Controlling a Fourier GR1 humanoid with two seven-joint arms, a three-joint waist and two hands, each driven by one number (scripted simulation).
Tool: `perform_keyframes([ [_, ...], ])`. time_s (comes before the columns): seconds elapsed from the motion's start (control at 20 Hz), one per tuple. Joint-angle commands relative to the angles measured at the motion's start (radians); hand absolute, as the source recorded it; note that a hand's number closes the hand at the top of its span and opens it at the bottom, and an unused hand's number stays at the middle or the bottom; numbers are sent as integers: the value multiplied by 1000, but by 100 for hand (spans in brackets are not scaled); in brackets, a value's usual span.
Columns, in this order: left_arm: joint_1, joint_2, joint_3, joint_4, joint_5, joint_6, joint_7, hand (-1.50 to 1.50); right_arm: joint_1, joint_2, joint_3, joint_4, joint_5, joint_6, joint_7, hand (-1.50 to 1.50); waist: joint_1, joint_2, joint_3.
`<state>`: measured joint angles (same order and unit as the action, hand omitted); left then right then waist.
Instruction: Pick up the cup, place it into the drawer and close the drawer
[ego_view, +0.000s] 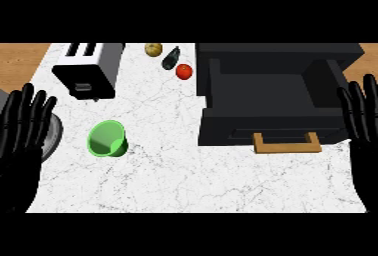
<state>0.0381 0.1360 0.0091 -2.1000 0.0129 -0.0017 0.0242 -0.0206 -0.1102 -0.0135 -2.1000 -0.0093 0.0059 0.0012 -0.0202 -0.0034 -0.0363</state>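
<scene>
We note the green plastic cup (108, 139) stands upright just right of the open left hand (23, 131) — the nearer of 2; the right hand (362, 120), fingers straight, rests beside the black open drawer (275, 87).

bare counter between cup (108, 139) and open drawer (277, 95), toaster (87, 69) behind

A green cup (108, 139) stands upright at nine o'clock. The black drawer (273, 107) stands open at two o'clock, wooden handle (287, 143) facing six.
</scene>
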Motion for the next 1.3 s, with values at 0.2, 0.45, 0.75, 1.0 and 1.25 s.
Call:
perform_keyframes([
  [0.2,-135,-68,-26,157,-69,54,-96,-150,-7,7,24,-15,-8,17,56,-150,15,4,36],
  [0.45,-175,-134,-19,203,78,108,-9,-150,-14,11,17,33,-123,75,83,-150,16,4,36],
  [0.75,-266,-135,-7,316,74,130,-48,-150,48,35,20,24,-114,83,46,-150,15,3,36],
  [1.0,-175,-136,-90,279,65,175,-83,-150,-20,64,49,59,-54,47,58,-150,19,3,36],
  [1.25,-231,-105,14,339,95,110,-66,-150,-40,26,-21,87,-138,106,62,-150,19,3,36],
])
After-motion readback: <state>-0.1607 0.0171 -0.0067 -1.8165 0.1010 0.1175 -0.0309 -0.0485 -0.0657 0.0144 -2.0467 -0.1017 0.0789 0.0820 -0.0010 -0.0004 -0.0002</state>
